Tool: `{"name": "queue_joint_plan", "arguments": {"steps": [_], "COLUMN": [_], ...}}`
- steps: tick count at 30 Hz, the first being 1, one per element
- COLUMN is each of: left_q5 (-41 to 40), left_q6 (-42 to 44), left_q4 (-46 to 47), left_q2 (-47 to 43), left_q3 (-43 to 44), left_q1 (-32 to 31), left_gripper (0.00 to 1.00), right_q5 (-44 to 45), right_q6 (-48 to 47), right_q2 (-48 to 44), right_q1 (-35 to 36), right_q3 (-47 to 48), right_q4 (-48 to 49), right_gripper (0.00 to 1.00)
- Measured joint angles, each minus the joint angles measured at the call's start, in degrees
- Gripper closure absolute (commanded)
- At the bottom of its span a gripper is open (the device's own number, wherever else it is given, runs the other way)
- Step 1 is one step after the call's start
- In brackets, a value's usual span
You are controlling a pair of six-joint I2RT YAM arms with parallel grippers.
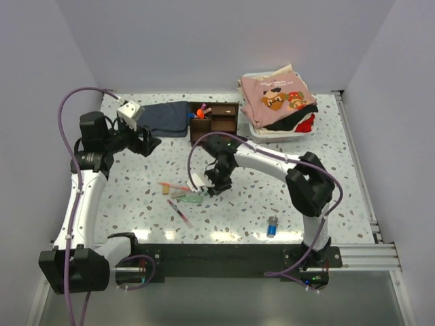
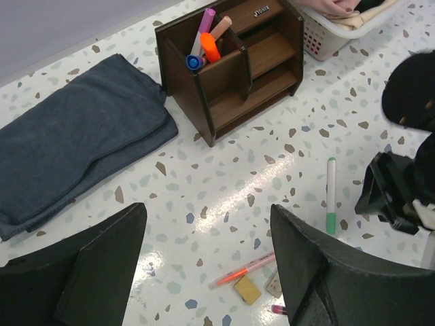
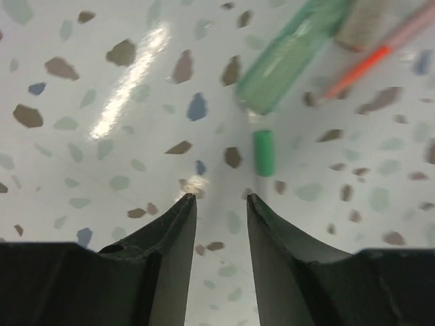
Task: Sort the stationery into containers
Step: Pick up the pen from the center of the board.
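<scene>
The dark brown organiser (image 1: 216, 121) stands at the back; in the left wrist view (image 2: 234, 64) its tall compartment holds purple, orange and blue-capped markers (image 2: 207, 39). On the table lie a green-capped white pen (image 2: 331, 195), an orange pen (image 2: 248, 268), a tan eraser (image 2: 247, 290), a red pen (image 1: 180, 212) and a blue-capped bottle (image 1: 272, 226). My right gripper (image 1: 212, 187) hangs low by the pens, jaws slightly apart and empty (image 3: 221, 197), with the green cap (image 3: 264, 153) just ahead, beside a pale green bottle (image 3: 292, 54). My left gripper (image 1: 148, 143) is wide open and empty (image 2: 207, 210).
A dark blue folded cloth (image 1: 166, 117) lies left of the organiser, also in the left wrist view (image 2: 75, 142). A white bin (image 1: 272, 134) with pink clothes stands at the back right. The right arm's black wrist (image 2: 397, 190) is close to the green-capped pen.
</scene>
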Motion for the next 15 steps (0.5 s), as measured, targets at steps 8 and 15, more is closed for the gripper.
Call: {"name": "queue_joint_plan", "arguments": {"steps": [8,15], "left_q5": [0.02,0.11], "left_q6": [-0.20,-0.26], "left_q4": [-0.02,-0.52], "left_q2": [-6.10,-7.74], "left_q3": [-1.62,-4.90], "left_q1": [1.75,1.86], "left_gripper": [0.22,0.22], "right_q5": [9.75,11.80], "right_q6": [-3.98,-4.24], "right_q2": [4.46,6.62], "right_q1": [3.61,3.63], "right_q3": [-2.47,-1.31], "right_q4": [-1.53,-1.16], "right_gripper": [0.64,0.66]}}
